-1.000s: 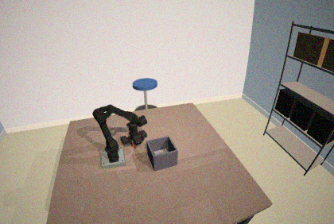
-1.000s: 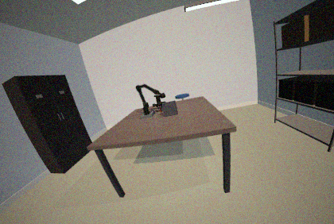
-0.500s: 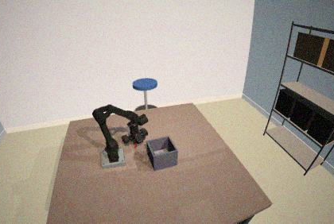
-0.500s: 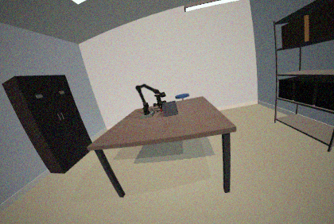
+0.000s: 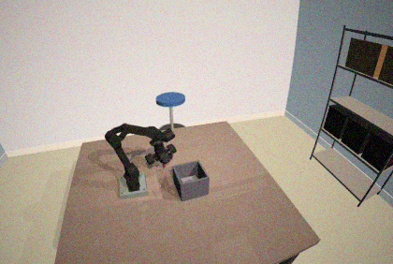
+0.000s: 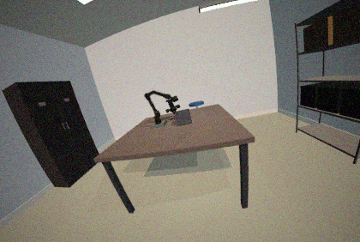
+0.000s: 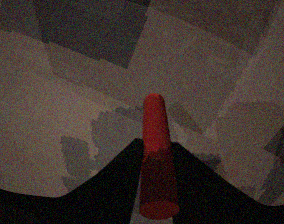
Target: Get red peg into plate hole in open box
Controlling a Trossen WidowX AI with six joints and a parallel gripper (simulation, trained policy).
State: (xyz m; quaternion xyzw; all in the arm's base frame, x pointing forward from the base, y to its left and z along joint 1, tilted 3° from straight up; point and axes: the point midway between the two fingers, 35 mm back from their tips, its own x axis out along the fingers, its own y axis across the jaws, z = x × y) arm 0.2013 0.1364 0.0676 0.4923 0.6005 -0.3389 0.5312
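The red peg (image 5: 164, 165) (image 7: 155, 122) is between the fingers of my gripper (image 5: 163, 162) (image 6: 173, 111) (image 7: 155, 148), which is shut on it. In the wrist view the peg runs lengthwise between the black fingertips, with its far end reaching beyond them. In the top view only a small red bit shows under the hand; the peg appears to be held above the table. The open grey box (image 5: 195, 189) (image 6: 183, 117) stands close to the right of the hand. A lighter plate (image 5: 188, 179) shows inside on its bottom; its hole cannot be made out.
The arm's base plate (image 5: 141, 192) is on the wooden table (image 5: 220, 220) (image 6: 180, 143), left of the box. The box's raised walls stand between the hand and the plate. A blue stool (image 5: 170, 99) (image 6: 196, 104) stands behind the table.
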